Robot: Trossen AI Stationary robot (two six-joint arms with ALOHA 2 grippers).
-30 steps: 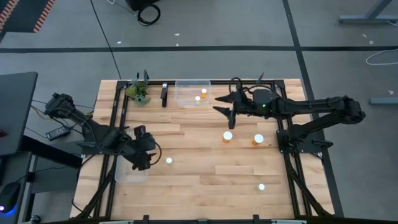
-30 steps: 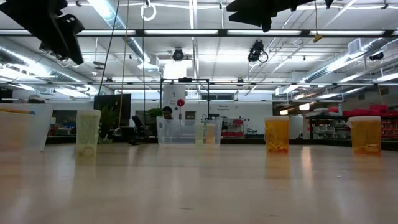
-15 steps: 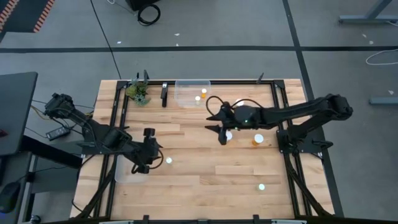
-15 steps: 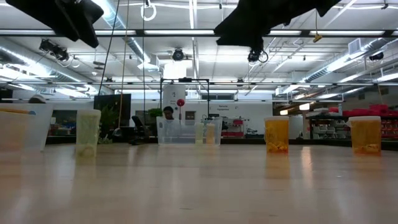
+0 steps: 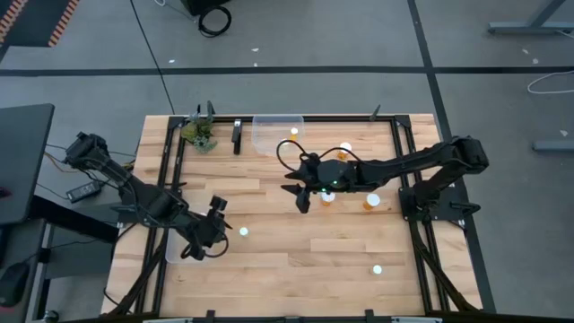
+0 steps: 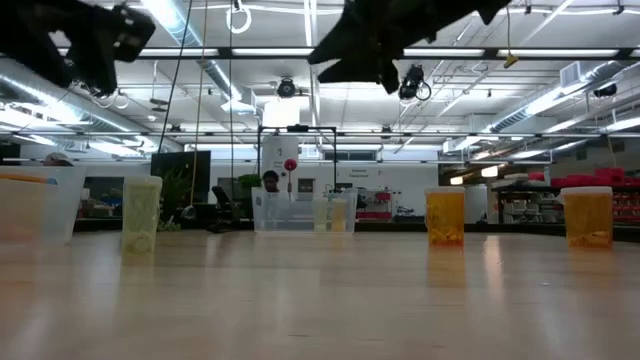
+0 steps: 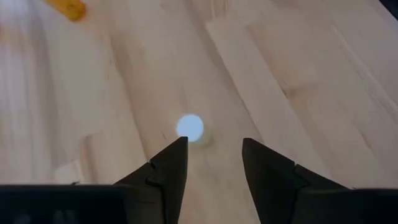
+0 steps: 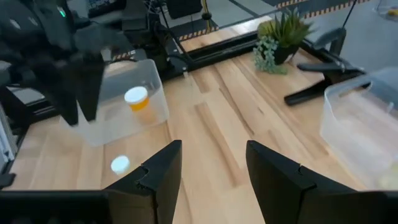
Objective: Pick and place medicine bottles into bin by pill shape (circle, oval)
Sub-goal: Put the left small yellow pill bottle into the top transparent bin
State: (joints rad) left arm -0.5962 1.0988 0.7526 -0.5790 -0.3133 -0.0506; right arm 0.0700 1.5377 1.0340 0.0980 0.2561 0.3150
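Observation:
Several small amber bottles with white caps stand on the wooden table. One bottle (image 5: 243, 231) stands just right of my left gripper (image 5: 215, 230), which is open; in the left wrist view this bottle's cap (image 7: 189, 126) lies just ahead of the fingertips. My right gripper (image 5: 300, 189) is open and empty, above the table's middle, left of a bottle (image 5: 328, 197) that its arm partly hides. More bottles stand at the right (image 5: 371, 201) and near right (image 5: 377, 269). Two bottles are in the far clear bin (image 5: 269, 139); another (image 8: 137, 98) is in the left clear bin (image 5: 179, 249).
A small green plant (image 5: 199, 133) and a black clamp (image 5: 237, 136) stand at the far left edge. Another bottle (image 5: 345, 146) stands right of the far bin. Black frame rails run along both table sides. Bare wood lies between the two grippers.
My right gripper has swung from the far right, beside the far bin, toward the table's left and near side, past the middle bottle. My left gripper has gone a little toward the near edge, closer to the bottle beside it. No bottle has moved.

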